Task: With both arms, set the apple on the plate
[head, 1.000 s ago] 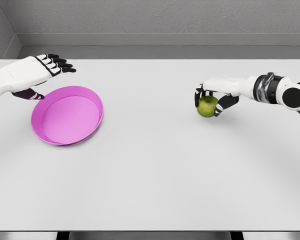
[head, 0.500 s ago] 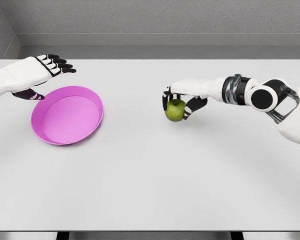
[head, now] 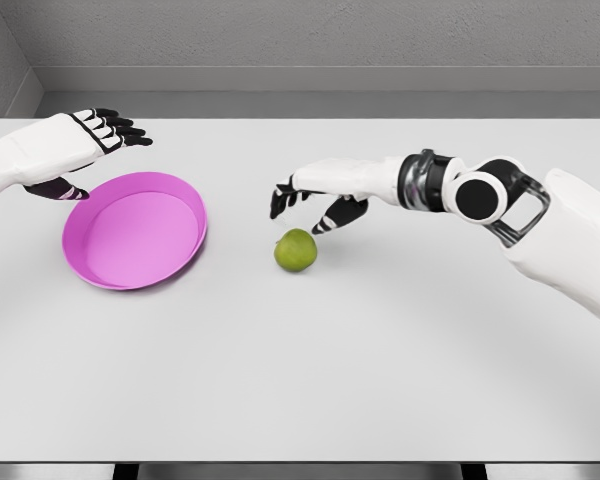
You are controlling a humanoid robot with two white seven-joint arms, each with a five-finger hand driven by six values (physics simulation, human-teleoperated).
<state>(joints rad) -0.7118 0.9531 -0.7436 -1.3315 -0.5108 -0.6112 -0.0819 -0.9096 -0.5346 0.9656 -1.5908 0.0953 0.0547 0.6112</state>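
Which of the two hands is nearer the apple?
The right hand, fingers spread just above the apple. The left hand hovers far off, beyond the pink plate.

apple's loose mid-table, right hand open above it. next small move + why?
Probably draw the right hand up and away from the apple. It sits on the table, right of the plate, ungrasped; the right hand hovers open above it, and the left is open by the plate's far rim.

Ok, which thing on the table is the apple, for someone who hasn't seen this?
Start at the white table and find the pink plate on its left side. To the plate's right, near the middle, sits the apple, just below the right hand. It is the only small, round, green thing there.
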